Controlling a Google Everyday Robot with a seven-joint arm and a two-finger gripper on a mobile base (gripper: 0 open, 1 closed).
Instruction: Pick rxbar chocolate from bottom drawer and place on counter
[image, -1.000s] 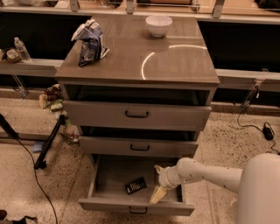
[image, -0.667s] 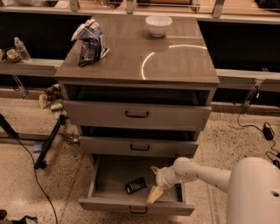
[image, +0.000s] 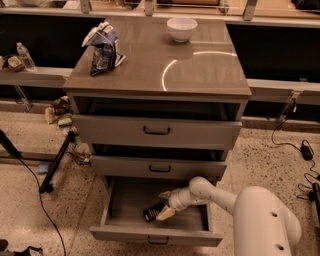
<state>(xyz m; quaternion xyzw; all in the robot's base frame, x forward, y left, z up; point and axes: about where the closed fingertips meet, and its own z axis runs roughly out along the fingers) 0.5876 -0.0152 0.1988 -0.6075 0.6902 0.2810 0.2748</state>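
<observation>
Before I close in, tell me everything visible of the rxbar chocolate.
The rxbar chocolate is a small flat black wrapper with pale lettering that I cannot read. It lies flat, skewed, on the grey floor of the open bottom drawer, near the middle. The gripper is at its right end, fingers open; the lower finger seems to reach its edge, but contact is unclear.

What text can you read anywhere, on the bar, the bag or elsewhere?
rxbar chocolate in the bottom drawer: lettering too blurred to read.
chip bag on the counter: print too blurred to read.
No other text legible.
The gripper hangs open in that drawer, beside the bar.
</observation>
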